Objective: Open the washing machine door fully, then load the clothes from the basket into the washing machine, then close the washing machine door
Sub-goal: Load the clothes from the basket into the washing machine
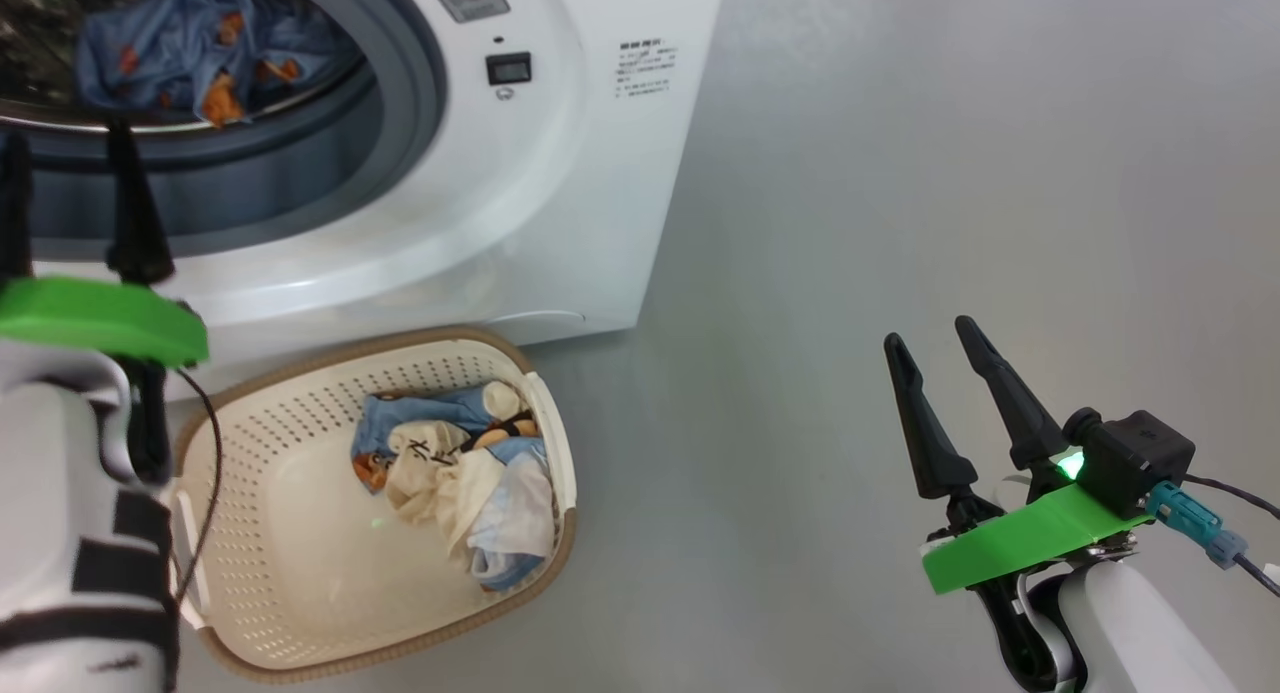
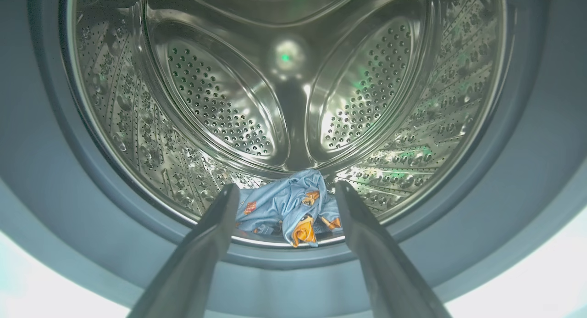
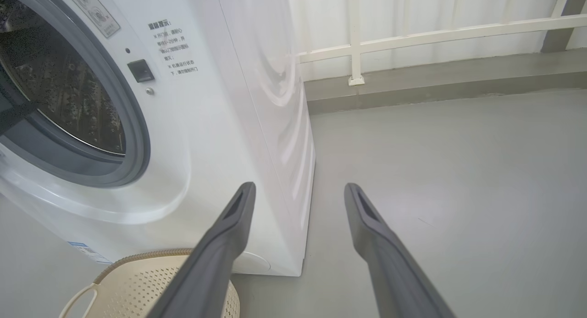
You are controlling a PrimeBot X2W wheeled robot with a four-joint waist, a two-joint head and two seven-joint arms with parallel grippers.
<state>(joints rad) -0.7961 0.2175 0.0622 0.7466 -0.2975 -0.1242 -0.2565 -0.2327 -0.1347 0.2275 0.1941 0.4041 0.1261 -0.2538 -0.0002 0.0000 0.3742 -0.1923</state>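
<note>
The washing machine [image 1: 560,173] stands at 11 o'clock in the head view. One blue printed garment [image 2: 293,208] lies at the 6 o'clock lip of its steel drum [image 2: 220,102]. The basket [image 1: 300,533] sits just before it at 7 o'clock, with clothes [image 1: 460,473] heaped on its 3 o'clock side. The left wrist view reaches the drum's perforated back, and the right wrist view adds a white railing [image 3: 435,33] at 1 o'clock. The left hand [image 1: 65,133] is spread at the drum mouth. The right hand [image 1: 930,333] is spread and empty at 4 o'clock.

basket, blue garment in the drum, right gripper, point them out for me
basket [image 1: 300,403]: head view, perforated inner wall
blue garment in the drum [image 2: 279,208]: left wrist view, middle of fabric
right gripper [image 1: 930,335]: head view, midway between fingertips
</note>
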